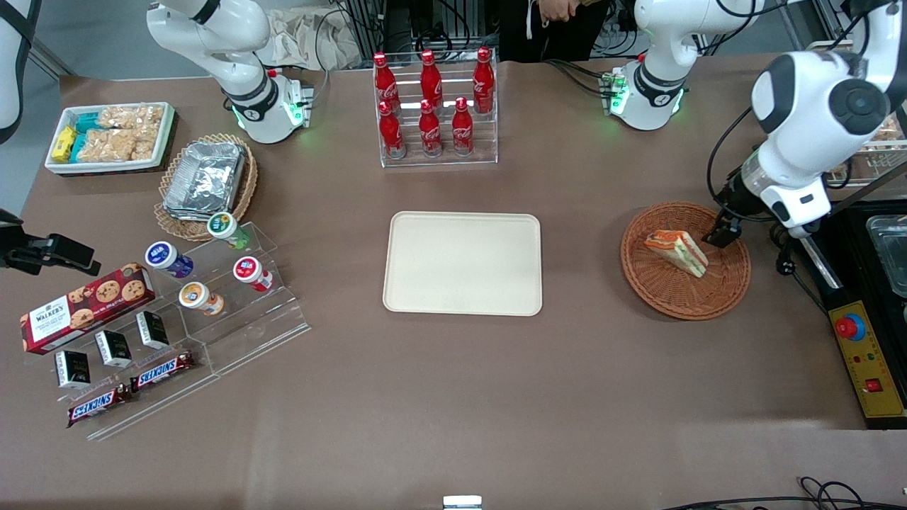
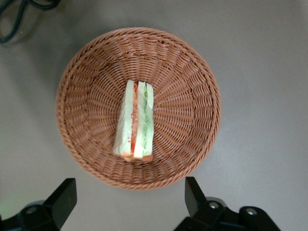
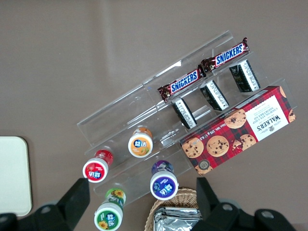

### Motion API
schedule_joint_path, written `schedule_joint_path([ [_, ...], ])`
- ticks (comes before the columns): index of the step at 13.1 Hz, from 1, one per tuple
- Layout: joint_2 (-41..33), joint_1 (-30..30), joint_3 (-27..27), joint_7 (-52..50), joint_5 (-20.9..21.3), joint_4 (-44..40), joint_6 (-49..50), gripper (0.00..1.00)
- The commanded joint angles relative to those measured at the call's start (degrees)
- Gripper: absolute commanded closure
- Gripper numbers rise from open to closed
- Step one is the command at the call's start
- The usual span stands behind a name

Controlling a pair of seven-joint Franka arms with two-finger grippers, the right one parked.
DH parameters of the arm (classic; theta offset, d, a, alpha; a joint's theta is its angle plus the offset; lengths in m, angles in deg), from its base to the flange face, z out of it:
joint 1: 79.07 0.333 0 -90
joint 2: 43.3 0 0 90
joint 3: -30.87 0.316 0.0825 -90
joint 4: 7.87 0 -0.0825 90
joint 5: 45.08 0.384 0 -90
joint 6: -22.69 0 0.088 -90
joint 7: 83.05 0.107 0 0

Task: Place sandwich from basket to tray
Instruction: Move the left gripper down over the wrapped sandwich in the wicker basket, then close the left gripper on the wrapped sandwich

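- Sandwich (image 1: pixel 677 251) lies in the basket (image 1: pixel 730 283), middle-right of the front view; it rests on its side roughly mid-basket, cut face with orange/green layers showing, so the bread faces are the obvious grab surfaces.
- Wrist view: sandwich (image 2: pixel 134 121) sits near the centre of the basket (image 2: pixel 91 72), wedge running lengthwise away from the camera, filling stripes facing up.
- Gripper (image 1: pixel 721 234) hangs over the basket's rim, on the side farther from the front camera, well above the sandwich; not touching it as far as I can tell.
- Gripper (image 2: pixel 130 198) is spread wide and holds nothing; both fingers (image 2: pixel 62 197) stand outside the basket's outline in the wrist view, one to each side of the sandwich's line. Looks like a pre-grasp pose, jaws set to close across the bread faces.
- Tray (image 1: pixel 462 263) sits centre of the front view, bare, well apart from the basket toward the parked arm's end of the table; flat with a low rim, so an easy drop target.
- Judgement: approach step, nothing lifted yet. Next move likely needs a descent into the basket, centred over the wedge, then a gentle squeeze.
- Risk: soft bread could squash or layers slide apart; fingers could catch the wicker wall on the way down.
- Cola bottles (image 1: pixel 431 99) in a clear rack, upper centre, well clear of the likely carry path.
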Motion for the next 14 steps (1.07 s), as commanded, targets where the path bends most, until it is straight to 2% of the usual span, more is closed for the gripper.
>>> schedule_joint_path([
  [1,0.6,0.0,-0.5,-3.3,0.4,4.8,-7.7,0.00],
  [9,5.2,-0.1,-0.5,-4.4,-0.5,14.7,-26.0,0.00],
  [14,8.6,-0.1,-0.5,-4.4,-0.5,16.2,-32.1,0.00],
])
